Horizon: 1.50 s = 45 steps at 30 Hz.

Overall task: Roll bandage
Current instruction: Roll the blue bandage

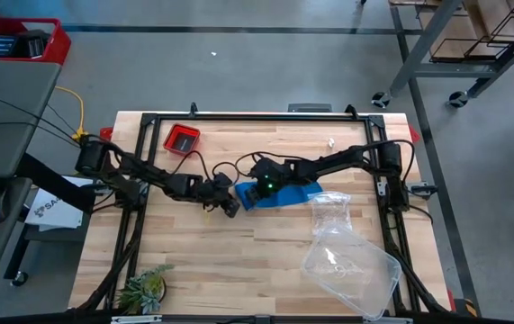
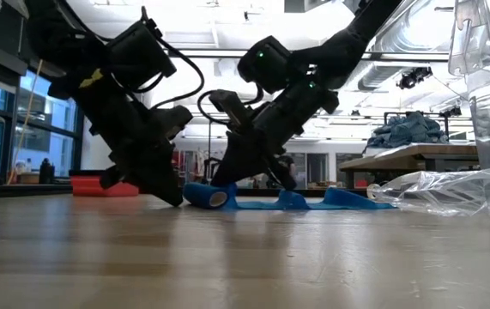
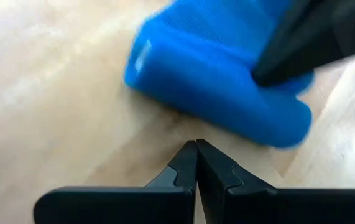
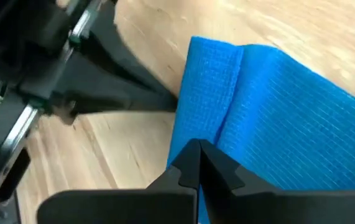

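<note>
The bandage (image 1: 279, 193) is seen mid-desk (image 1: 266, 261), its rolled end beside the left tool (image 1: 229, 207), whose fingers are pressed together, empty. The right tool (image 1: 249, 184), likewise closed, is pressed onto the flat strip.

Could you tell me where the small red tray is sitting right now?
In the high view, the red tray sits on the table's far left part, beyond the left arm and apart from the blue bandage.
</note>
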Each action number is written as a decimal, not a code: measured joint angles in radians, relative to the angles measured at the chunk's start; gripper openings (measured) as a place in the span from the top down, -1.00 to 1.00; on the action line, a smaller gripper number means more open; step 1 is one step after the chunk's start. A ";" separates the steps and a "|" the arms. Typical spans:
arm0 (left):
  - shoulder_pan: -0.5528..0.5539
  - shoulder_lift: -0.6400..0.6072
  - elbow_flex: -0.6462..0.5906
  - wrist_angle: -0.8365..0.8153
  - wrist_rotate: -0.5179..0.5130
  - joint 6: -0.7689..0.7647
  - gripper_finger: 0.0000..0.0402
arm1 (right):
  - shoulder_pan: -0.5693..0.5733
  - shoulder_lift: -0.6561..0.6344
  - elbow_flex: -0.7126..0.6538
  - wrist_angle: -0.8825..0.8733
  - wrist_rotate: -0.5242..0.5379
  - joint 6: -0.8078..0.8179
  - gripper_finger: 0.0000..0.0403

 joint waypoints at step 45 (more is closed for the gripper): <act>0.099 0.050 0.047 0.057 0.113 0.080 1.00 | 0.001 -0.084 0.000 -0.014 -0.010 -0.196 1.00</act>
